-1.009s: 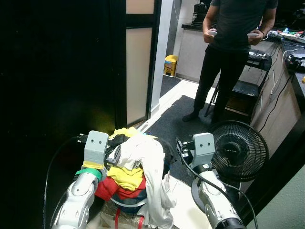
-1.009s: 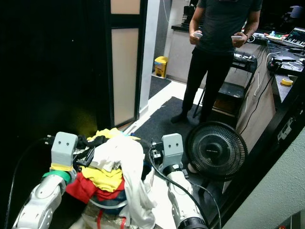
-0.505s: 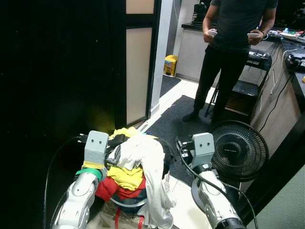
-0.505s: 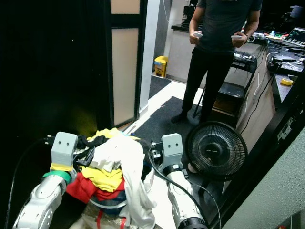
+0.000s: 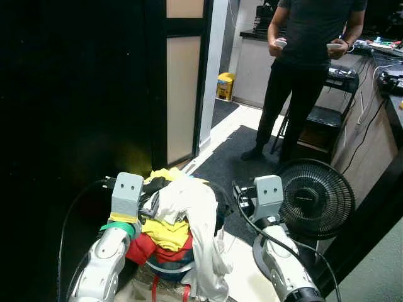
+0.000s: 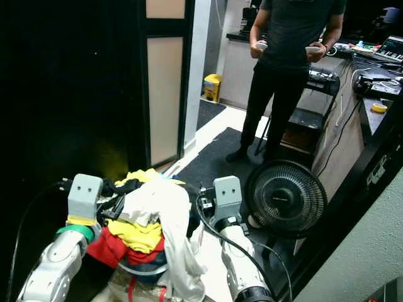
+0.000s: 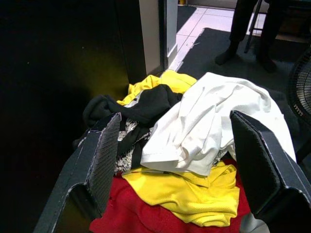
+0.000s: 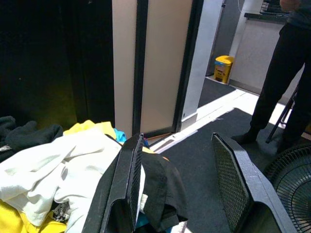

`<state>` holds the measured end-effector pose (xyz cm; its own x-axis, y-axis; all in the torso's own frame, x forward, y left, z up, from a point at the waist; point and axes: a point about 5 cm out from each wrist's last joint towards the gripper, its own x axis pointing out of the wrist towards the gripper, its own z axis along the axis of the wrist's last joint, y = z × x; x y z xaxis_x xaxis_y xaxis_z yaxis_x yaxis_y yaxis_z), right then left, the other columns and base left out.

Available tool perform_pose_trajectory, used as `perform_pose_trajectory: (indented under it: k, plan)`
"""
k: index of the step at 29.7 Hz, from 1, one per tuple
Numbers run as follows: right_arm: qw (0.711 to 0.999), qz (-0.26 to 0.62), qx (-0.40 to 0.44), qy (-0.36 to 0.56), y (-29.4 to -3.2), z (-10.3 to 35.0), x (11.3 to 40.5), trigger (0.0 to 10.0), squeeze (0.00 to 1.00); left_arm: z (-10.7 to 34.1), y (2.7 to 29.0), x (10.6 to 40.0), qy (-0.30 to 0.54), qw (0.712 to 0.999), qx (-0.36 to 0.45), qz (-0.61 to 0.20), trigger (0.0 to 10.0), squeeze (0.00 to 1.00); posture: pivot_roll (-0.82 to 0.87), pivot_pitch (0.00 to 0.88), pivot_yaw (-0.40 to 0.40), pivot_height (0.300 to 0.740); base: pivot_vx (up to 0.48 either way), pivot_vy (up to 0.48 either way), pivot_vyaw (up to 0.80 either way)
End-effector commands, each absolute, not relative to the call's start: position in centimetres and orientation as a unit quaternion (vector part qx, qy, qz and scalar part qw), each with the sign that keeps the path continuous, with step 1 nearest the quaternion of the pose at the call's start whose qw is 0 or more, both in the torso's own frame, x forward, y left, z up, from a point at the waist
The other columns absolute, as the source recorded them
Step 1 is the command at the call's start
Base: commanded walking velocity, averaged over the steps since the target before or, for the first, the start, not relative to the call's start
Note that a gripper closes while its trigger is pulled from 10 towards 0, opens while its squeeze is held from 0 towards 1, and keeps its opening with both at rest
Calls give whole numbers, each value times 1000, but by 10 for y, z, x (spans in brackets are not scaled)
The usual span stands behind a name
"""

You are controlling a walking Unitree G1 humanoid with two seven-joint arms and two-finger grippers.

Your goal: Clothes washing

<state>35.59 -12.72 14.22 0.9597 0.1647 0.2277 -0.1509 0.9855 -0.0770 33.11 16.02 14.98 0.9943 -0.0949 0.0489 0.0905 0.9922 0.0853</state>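
A heap of laundry sits in a round basket (image 5: pixel 169 269) low in front of me, between my two arms. A white garment (image 5: pixel 189 200) lies on top and hangs over the front. Under it are a yellow shirt (image 5: pixel 165 234), a red cloth (image 5: pixel 146 249) and a black garment (image 7: pixel 153 103). My left gripper (image 7: pixel 177 165) is open, its fingers (image 7: pixel 99 162) wide apart at the heap's left side. My right gripper (image 8: pixel 180 187) is also open at the heap's right side, with one finger (image 8: pixel 130 182) against a black cloth (image 8: pixel 158 187).
A person (image 5: pixel 305 69) stands ahead on a dark mat (image 5: pixel 236 157), holding two controllers. A black floor fan (image 5: pixel 316 199) stands close by my right arm. A dark wall and a frosted door panel (image 5: pixel 182 94) are on the left. A yellow bin (image 5: pixel 225 86) stands beyond the doorway, a counter (image 5: pixel 368 135) to the right.
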Motion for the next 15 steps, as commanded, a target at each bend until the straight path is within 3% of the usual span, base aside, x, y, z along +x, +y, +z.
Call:
perform_pose_trajectory:
  k: [1,15]
  plan:
    - [992,76,-29,-101,-128,134,354,10000,0,143,160,330,-15,998,43,-47,10000,0,-2,22,16,740,0,0,0]
    - [991,78,-29,-101,-128,135,355,10000,0,143,160,331,-15,998,42,-47,10000,0,1,16,14,740,0,0,0]
